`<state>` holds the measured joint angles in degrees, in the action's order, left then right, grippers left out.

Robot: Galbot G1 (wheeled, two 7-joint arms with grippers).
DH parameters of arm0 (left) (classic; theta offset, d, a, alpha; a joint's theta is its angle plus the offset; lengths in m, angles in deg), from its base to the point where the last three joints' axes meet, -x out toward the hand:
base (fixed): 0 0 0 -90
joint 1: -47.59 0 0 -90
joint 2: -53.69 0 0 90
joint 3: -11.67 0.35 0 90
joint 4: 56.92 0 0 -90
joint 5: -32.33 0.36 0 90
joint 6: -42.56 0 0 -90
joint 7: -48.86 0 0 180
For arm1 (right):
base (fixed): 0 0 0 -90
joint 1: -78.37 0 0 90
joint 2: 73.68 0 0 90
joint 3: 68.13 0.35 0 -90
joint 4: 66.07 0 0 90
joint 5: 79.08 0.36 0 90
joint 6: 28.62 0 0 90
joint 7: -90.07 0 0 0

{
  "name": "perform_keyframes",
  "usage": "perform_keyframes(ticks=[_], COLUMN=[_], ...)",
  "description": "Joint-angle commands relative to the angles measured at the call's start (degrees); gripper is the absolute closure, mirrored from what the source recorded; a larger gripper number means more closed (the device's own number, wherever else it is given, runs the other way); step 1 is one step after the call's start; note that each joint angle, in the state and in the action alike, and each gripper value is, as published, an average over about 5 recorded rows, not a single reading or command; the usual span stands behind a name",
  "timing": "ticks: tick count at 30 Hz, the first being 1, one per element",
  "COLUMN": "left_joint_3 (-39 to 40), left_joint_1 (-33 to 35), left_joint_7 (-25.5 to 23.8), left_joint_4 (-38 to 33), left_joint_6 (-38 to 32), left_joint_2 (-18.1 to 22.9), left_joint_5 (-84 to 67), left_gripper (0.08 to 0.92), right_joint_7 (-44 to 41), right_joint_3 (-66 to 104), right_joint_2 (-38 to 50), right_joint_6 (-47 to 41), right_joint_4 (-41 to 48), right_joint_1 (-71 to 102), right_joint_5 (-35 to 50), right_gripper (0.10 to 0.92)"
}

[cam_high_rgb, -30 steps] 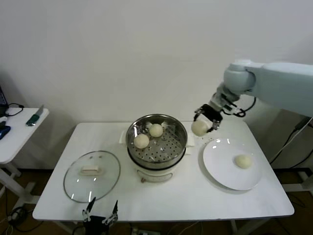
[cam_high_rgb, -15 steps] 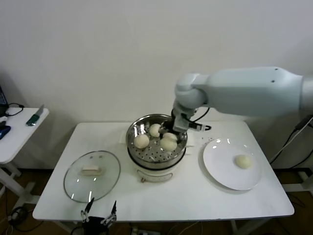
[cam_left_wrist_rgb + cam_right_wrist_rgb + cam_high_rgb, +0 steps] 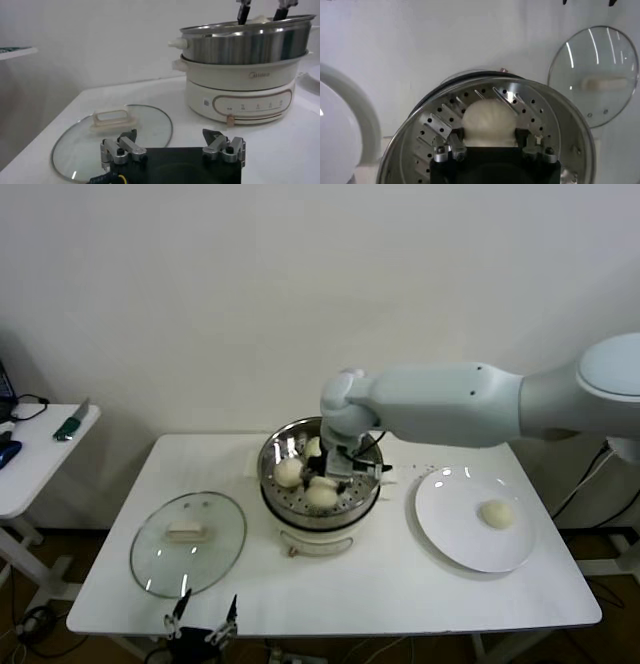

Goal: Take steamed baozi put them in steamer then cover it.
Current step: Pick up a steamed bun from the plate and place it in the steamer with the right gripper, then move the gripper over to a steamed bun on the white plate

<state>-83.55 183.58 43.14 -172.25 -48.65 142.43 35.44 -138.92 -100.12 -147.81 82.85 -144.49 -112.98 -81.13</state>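
Note:
The steamer (image 3: pixel 300 514) stands mid-table, a steel basket on a cream pot base. Two baozi (image 3: pixel 289 473) lie inside it, the far one (image 3: pixel 312 447) partly hidden by my right arm. My right gripper (image 3: pixel 324 486) reaches down into the basket, shut on a third baozi (image 3: pixel 321 496). In the right wrist view that baozi (image 3: pixel 489 120) sits between the fingers (image 3: pixel 456 140), low over the perforated floor (image 3: pixel 540 115). Another baozi (image 3: pixel 497 514) rests on the white plate (image 3: pixel 450 529). The cover (image 3: pixel 150 554) lies flat at the table's left. My left gripper (image 3: pixel 205 616) waits open at the front edge.
A side table (image 3: pixel 40 454) with small tools stands at the far left. In the left wrist view the open left gripper (image 3: pixel 171 141) hovers just in front of the cover (image 3: pixel 150 125), with the steamer (image 3: pixel 245 45) beyond it.
My right arm carried the baozi from beside the plate leftward over the steamer and lowered it toward the basket's front. The left arm has not moved.

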Motion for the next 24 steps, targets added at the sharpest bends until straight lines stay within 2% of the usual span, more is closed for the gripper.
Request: perform_keyframes(ticks=[1,9,15,24], left_joint_3=[-0.1,0.1,0.0,0.1], left_joint_1=[0.0,0.1,0.2,0.3], left_joint_7=[0.0,0.0,0.0,0.0], left_joint_4=[0.1,0.1,0.0,-0.3], left_joint_6=[0.0,0.0,0.0,0.1], left_joint_2=[-0.1,0.0,0.0,0.0], left_joint_5=[0.0,0.0,0.0,0.1], left_gripper=[0.177,0.177,0.177,0.177], right_joint_7=[0.6,0.9,0.7,-5.7], right_joint_3=[0.9,1.2,1.6,0.7], right_joint_2=[-2.2,-2.3,-2.0,3.1], right_joint_6=[0.6,1.1,2.2,1.9], right_joint_4=[3.6,4.8,5.1,3.6], right_joint_1=[4.5,4.9,4.4,-3.0], right_joint_5=[-3.1,-2.9,-0.8,9.2], right_gripper=[0.352,0.337,0.218,0.202])
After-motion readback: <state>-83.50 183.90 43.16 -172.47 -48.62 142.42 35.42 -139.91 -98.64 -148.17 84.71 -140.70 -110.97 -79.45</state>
